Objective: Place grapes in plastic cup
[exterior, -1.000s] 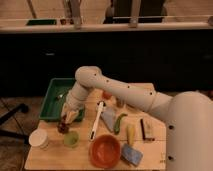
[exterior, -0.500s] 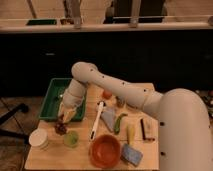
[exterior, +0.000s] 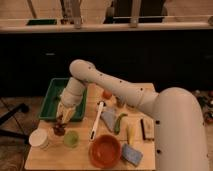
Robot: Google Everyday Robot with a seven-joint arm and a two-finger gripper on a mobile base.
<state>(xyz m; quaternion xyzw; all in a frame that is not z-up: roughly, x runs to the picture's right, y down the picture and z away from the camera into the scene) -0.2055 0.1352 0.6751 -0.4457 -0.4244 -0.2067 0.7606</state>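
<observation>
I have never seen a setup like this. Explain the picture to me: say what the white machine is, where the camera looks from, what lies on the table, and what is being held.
The big white shape is a robot arm. Its thick body fills the lower right, and it bends over the table towards the left. There is only one picture, looking down on the wooden table from close by the robot; where the camera is fixed is not known.

At the arm's end is the gripper, its pincer hand. It is well above the left of the table, right at a dark cluster of grapes. Whether it grips them cannot be told.

Just right of the grapes stands a small green cup, and left of them a white cup. Also there are a green tray, an orange bowl, a small orange fruit and a blue sponge.
</observation>
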